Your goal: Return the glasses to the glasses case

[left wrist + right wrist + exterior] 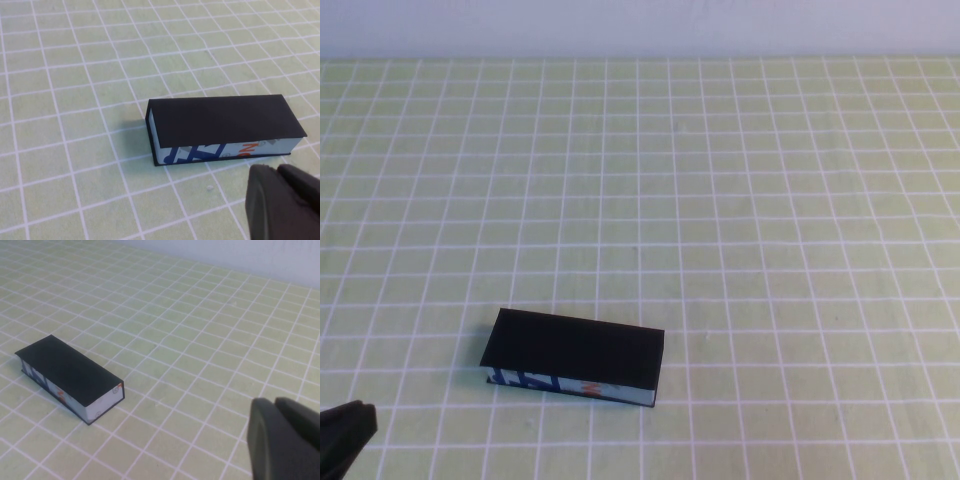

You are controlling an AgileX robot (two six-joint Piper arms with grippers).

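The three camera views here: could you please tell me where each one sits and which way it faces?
High view: raised on the robot's side, angled down at the table; the left gripper shows at the near left corner.
Left wrist view: on the left arm, looking down at the closed glasses case; its own dark gripper shows.
Right wrist view: on the right arm, looking across the table; the right gripper shows.
All three share the glasses case; no glasses are visible.

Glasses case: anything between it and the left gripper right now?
Nothing visible. The glasses case lies shut on the checked mat, bare mat between it and the left gripper at the near-left. The right gripper hangs closed. No glasses show.
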